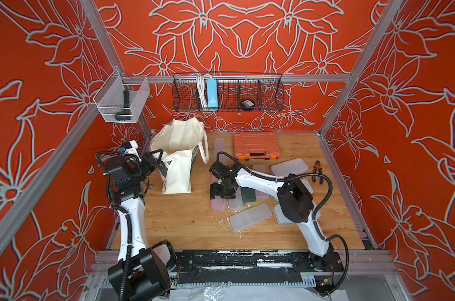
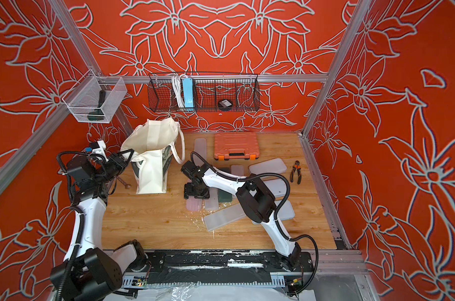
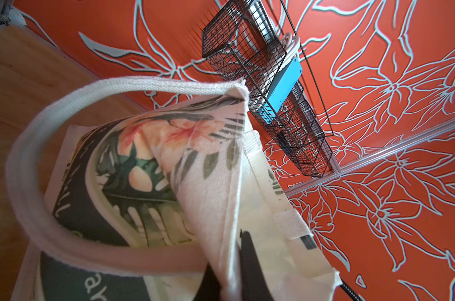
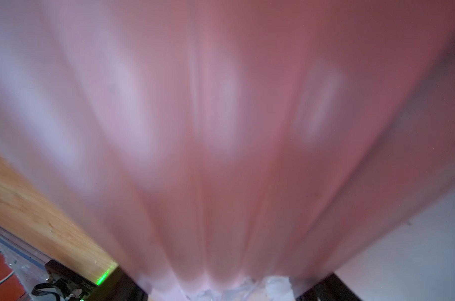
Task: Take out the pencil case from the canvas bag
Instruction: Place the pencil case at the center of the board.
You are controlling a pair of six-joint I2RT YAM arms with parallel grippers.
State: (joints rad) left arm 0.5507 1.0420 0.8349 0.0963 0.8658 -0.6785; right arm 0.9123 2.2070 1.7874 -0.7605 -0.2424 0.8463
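Left wrist view: cream-white canvas tote bag (image 3: 208,182) with tropical flower print, cloth rim pinched between black fingers (image 3: 247,260); left gripper (image 1: 159,153) clenched on it. Both top views: bag upright, mouth open, rear left of wooden tabletop (image 1: 182,221). Right gripper (image 1: 217,194) pointed down, grasping pink translucent plastic pencil case (image 4: 221,130), which lay on tabletop outside bag, among frosted cases (image 1: 249,216).

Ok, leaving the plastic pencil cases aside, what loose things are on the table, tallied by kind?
canvas bag: 1
orange tool case: 1
pliers: 1
wrench: 1
Total: 4
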